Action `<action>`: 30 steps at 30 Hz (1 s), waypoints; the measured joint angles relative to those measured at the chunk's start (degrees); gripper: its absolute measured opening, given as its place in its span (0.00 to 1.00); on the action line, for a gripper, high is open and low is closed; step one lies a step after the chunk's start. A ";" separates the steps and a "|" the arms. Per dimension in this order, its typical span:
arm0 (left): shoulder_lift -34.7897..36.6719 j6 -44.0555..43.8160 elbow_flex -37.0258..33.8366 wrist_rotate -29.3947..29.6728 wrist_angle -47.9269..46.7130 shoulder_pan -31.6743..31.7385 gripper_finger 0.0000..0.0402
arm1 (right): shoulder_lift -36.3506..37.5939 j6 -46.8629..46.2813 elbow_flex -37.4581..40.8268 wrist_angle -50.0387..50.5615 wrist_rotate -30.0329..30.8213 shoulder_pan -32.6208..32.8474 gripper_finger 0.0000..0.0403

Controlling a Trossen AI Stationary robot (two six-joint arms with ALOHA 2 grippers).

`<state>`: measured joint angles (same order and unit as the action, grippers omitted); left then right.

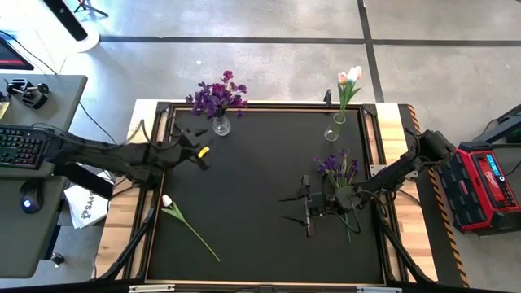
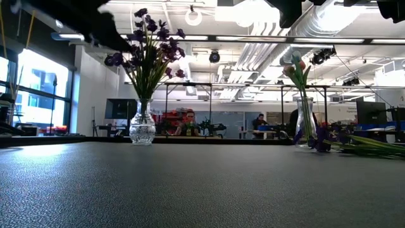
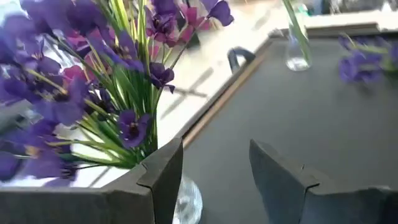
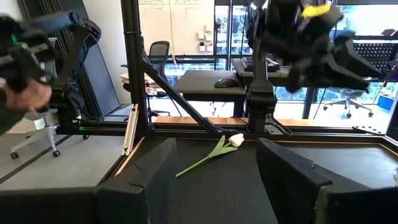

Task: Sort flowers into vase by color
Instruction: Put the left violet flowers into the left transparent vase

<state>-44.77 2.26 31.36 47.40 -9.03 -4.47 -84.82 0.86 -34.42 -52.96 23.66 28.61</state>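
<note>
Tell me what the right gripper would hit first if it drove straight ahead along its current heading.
Probably the white tulip lying on the mat: it sits ahead between the open right gripper's fingers, with bare mat before it. Depth is unclear, and the left arm hangs higher beyond.

Place: open-plan robotics lab or workshop | Evidence: exposed ceiling ducts [image 2: 329, 25] and strip lights | desks with seated people [image 2: 188, 123] far behind the table | office chair [image 4: 160, 53] by large windows | keyboard [image 1: 20, 146] on a side desk, left
</note>
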 joint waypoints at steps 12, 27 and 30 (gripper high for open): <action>-6.75 18.73 -20.09 -6.43 55.64 9.96 0.49 | 0.00 0.55 0.00 -0.03 0.01 -0.30 0.51; -18.86 11.98 -12.11 -11.98 55.44 21.54 0.49 | 0.02 0.09 0.00 -0.41 0.02 -0.87 0.51; -20.11 9.88 -11.07 -12.29 55.25 22.31 0.43 | 0.02 0.01 0.00 -0.40 0.02 -0.87 0.51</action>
<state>-64.88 12.14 20.29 35.12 46.22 17.84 -84.79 0.87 -34.42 -53.35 23.68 27.75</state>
